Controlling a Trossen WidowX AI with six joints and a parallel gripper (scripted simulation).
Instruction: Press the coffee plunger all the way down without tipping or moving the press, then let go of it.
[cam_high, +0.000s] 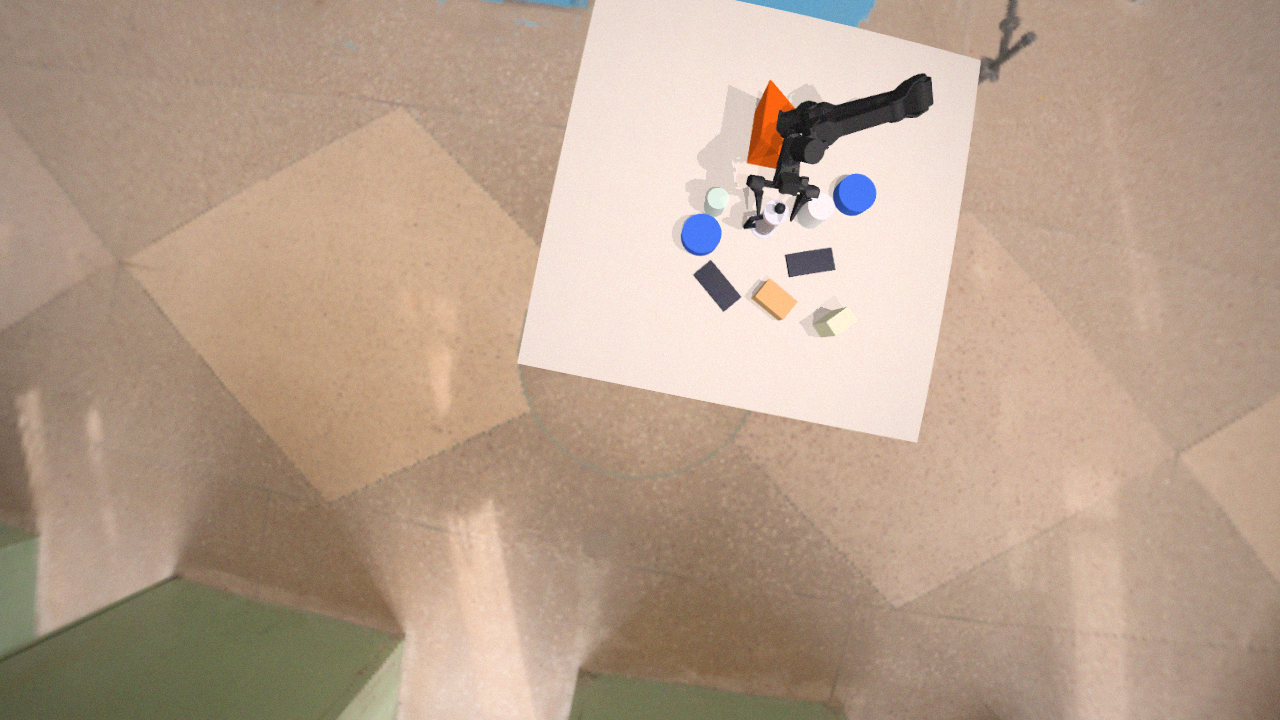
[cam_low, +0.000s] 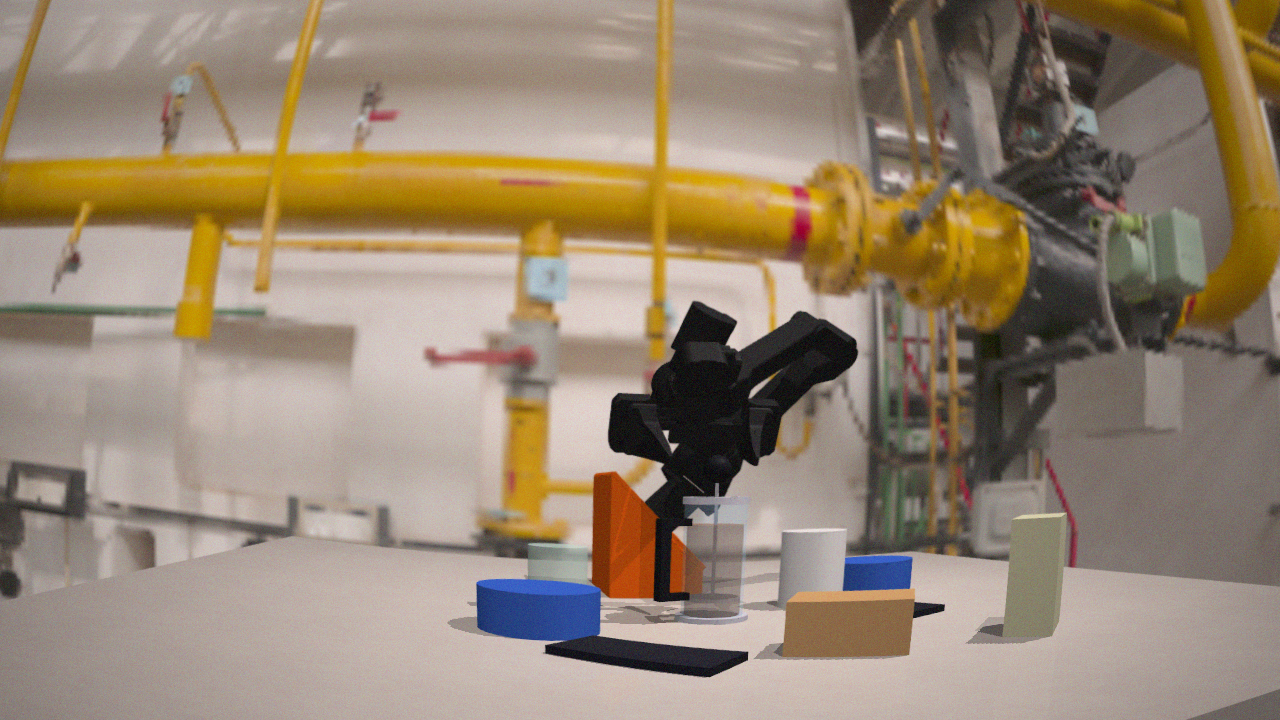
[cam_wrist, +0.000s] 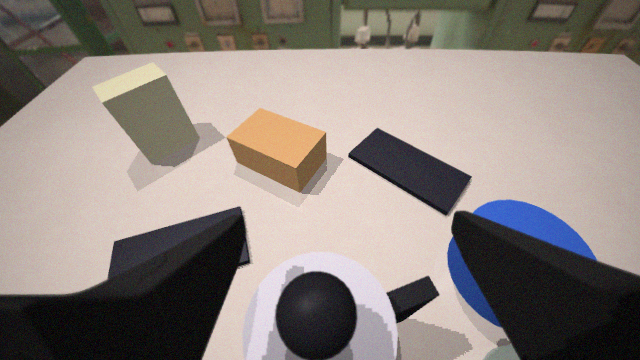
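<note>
The coffee press (cam_low: 714, 559) stands upright on the desk (cam_low: 268, 644), between the orange wedge (cam_low: 626, 537) and a white cylinder (cam_low: 811, 565), its black plunger knob (cam_wrist: 316, 315) sitting low over the lid. The pincer (cam_wrist: 345, 235) hangs just above, spread wide and gripping nothing, one finger (cam_wrist: 190, 270) on either side of the knob. A blue disc (cam_wrist: 520, 225) lies beside the press.

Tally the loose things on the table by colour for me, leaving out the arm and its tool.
Blue: 2 (disc, disc)
Dark navy: 2 (flat slab, flat slab)
Orange: 1 (wedge)
Tan: 1 (block)
Olive-cream: 1 (tall block)
Mint: 1 (cylinder)
White: 1 (cylinder)
Clear with black fittings: 1 (coffee press)
Total: 10
</note>
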